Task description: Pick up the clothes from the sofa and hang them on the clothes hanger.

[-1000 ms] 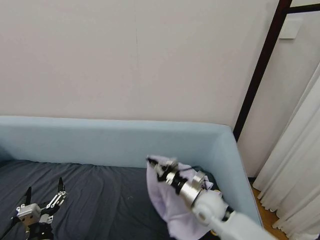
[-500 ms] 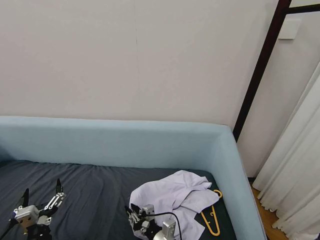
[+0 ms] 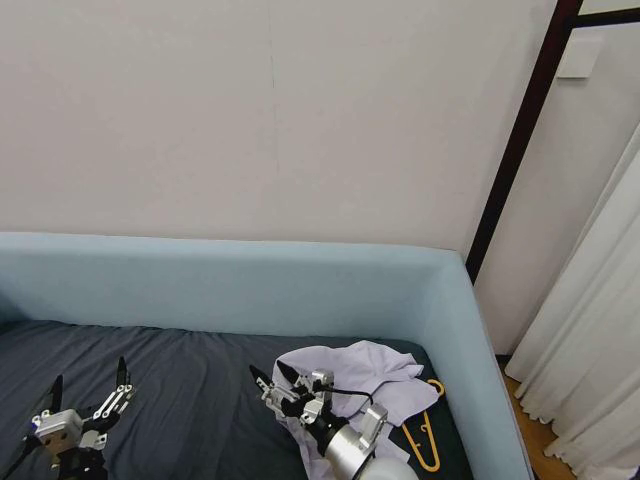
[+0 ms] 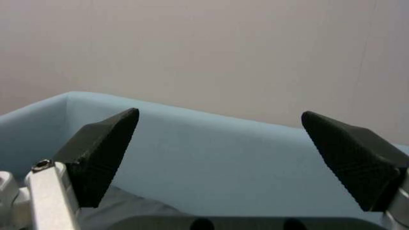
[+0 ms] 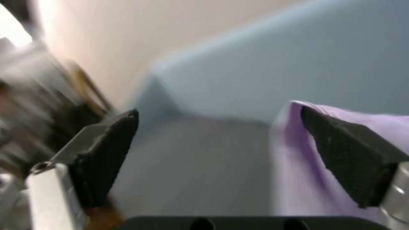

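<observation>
Right gripper point(image 3: 270, 376) splayed wide, empty, beside rumpled lilac cloth shirt point(image 3: 385, 368) on dark-grey fabric sofa seat point(image 3: 190, 380); left gripper point(image 3: 90, 385) parked low, open

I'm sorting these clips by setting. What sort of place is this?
Probably a home living room or bedroom: a light blue sofa stands against a plain wall, a white curtain hangs beside it, and a lavender garment lies by a yellow hanger on the seat.

crumpled lilac shirt point(image 3: 375, 375) beside yellow hanger point(image 3: 428, 440) on sofa point(image 3: 200, 290).
</observation>
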